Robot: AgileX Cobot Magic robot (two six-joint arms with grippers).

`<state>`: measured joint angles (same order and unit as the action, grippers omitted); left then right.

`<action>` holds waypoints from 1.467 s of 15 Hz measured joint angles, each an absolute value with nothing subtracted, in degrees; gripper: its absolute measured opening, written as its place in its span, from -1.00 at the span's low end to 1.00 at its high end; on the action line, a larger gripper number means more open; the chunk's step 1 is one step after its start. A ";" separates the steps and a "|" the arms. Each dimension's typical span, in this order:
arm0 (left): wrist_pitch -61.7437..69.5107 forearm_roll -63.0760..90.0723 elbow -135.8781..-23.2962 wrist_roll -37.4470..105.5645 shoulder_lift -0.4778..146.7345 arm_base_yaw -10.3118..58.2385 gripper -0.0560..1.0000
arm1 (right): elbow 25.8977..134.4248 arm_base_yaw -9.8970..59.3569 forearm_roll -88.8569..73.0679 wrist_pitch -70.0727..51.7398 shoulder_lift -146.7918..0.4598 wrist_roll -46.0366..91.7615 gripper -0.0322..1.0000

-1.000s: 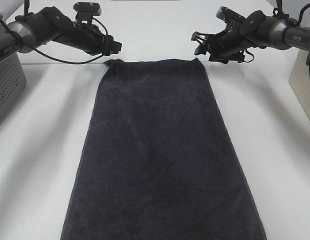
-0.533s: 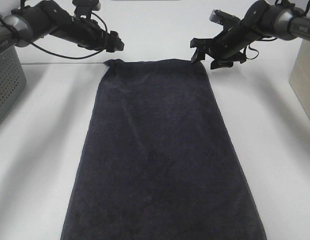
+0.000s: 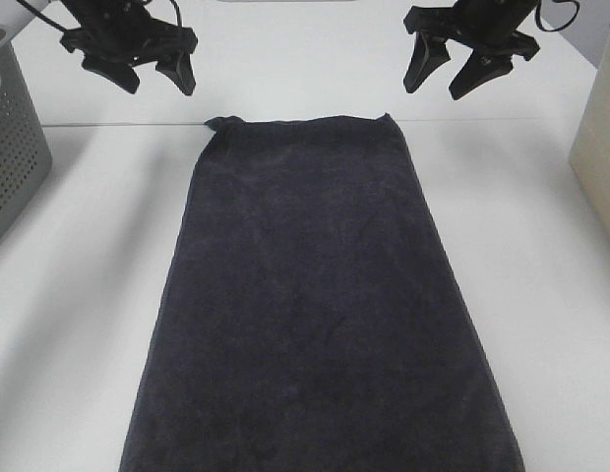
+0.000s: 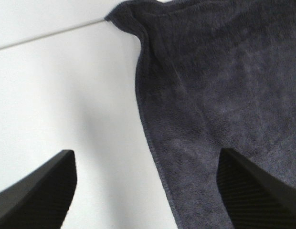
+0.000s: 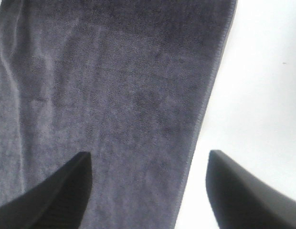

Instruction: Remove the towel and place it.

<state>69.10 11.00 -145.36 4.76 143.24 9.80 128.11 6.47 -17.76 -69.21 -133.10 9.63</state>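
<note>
Bright, even overhead light. White desk point(image 3: 79, 324) near blown out, soft grey shadows on it. Dark towel point(image 3: 315, 315) shows little texture from above; wrist views slightly soft, near jaws blurred.

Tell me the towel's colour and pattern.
Plain dark navy-charcoal towel, no pattern; clearest in the exterior high view.

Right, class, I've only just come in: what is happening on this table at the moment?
A two-armed robot is working with a dark towel, which lies spread flat along the white table. Neither arm is holding it. The left end effector and the right end effector both hang open above the towel's far corners, clear of the cloth. A grey perforated basket stands at the left edge.
</note>
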 joint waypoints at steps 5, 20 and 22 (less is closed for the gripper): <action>69.44 3.32 -145.36 1.26 133.79 9.28 0.55 | 126.51 6.47 -10.26 -69.56 -125.31 3.61 0.34; 69.16 -5.56 -79.53 -2.41 69.73 -2.29 0.55 | 64.74 3.67 -4.53 -69.79 -55.63 1.72 0.34; 67.55 -9.63 -71.33 -5.27 59.70 -2.29 0.55 | 56.26 3.67 -4.53 -69.84 -45.95 1.72 0.34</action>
